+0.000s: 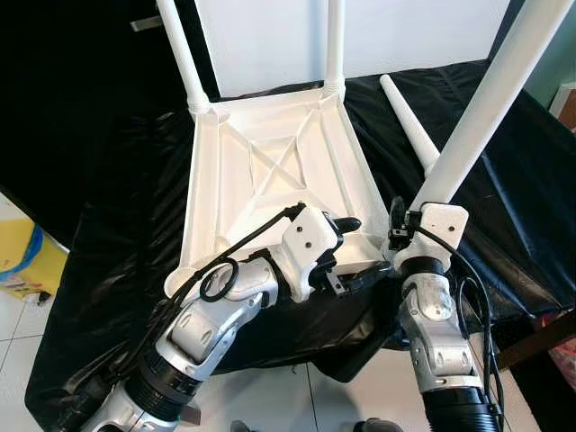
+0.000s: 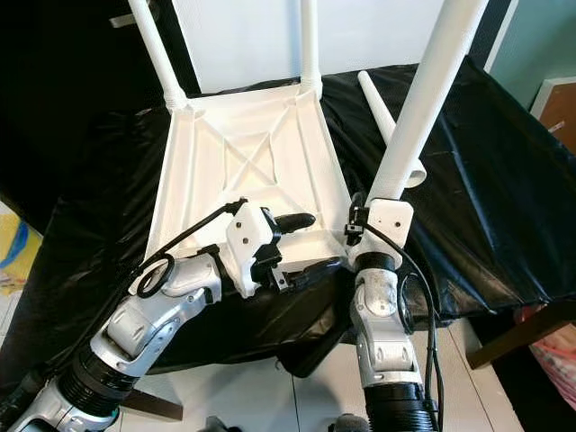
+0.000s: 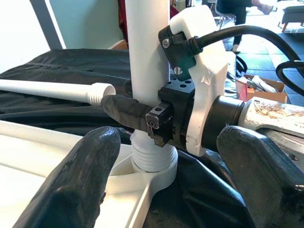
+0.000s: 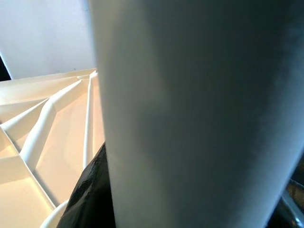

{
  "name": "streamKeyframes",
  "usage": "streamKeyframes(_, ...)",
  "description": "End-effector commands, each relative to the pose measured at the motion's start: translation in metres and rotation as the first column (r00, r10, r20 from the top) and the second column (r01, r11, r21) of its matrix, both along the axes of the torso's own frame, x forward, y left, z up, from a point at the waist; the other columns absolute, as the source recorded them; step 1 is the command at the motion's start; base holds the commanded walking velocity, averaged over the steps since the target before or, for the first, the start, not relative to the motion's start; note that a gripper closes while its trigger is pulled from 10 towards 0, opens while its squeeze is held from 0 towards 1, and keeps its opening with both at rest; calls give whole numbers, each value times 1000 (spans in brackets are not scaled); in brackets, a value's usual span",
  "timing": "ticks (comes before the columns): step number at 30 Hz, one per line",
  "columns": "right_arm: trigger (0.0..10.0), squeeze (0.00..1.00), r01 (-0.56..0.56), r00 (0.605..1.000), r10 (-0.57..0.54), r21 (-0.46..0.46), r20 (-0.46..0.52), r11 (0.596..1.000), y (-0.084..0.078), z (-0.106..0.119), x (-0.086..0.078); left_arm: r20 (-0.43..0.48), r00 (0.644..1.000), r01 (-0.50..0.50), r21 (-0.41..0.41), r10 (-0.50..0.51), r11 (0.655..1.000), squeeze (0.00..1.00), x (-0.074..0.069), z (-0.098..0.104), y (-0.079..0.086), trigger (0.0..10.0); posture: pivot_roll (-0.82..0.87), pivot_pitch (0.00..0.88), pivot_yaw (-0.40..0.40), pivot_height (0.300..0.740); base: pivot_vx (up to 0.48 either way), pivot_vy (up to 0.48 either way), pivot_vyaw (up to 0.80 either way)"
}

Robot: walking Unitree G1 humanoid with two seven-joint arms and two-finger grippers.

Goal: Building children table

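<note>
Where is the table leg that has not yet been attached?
The loose leg lies on the black cloth, on the robot's right of the upturned white tabletop, behind the leg gripped by the right claw.

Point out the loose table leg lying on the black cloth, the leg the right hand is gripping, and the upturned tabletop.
loose table leg point(image 1: 409, 126), left eye view, middle of its tapered shaft.
gripped leg point(image 1: 477, 126), left eye view, shaft above the right hand point(image 1: 403, 236).
upturned tabletop point(image 1: 270, 166), left eye view, crossed ribs of its underside.

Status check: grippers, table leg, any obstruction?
Right gripper shut on leg at corner socket. Left gripper open beside it. Spare leg lying clear.
</note>
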State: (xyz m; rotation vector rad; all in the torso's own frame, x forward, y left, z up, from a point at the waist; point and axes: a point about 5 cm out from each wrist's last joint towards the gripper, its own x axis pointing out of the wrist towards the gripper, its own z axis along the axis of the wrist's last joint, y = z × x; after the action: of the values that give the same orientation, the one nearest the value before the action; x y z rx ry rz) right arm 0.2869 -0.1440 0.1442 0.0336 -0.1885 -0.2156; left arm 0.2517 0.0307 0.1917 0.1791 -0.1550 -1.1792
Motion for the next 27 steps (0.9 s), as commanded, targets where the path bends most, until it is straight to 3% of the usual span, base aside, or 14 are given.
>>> streamKeyframes(1,10000,0,34,986,-33,6,-165,999,-3,-34,-6,-3,998,59,16,-59,998,0,-4,0,0,10000,-85,86,65,740,0,0,0)
streamKeyframes(15,10000,0,31,993,-36,-45,-113,998,4,-25,-3,3,999,32,10,-32,999,0,-1,1,3,10000,-77,90,56,740,0,0,0)
streamKeyframes(19,10000,0,34,999,-34,-67,-6,997,4,-6,-3,3,1000,29,10,-30,1000,0,-1,1,3,10000,-76,88,55,740,0,0,0)
streamKeyframes(20,10000,0,36,998,-32,-63,60,997,4,7,-4,4,1000,29,10,-29,1000,0,0,1,3,10000,-77,85,55,740,0,0,0)
streamKeyframes(27,10000,0,50,992,-42,-62,121,997,3,22,-4,5,1000,28,9,-28,1000,0,0,2,3,10000,-77,85,55,740,0,0,0)
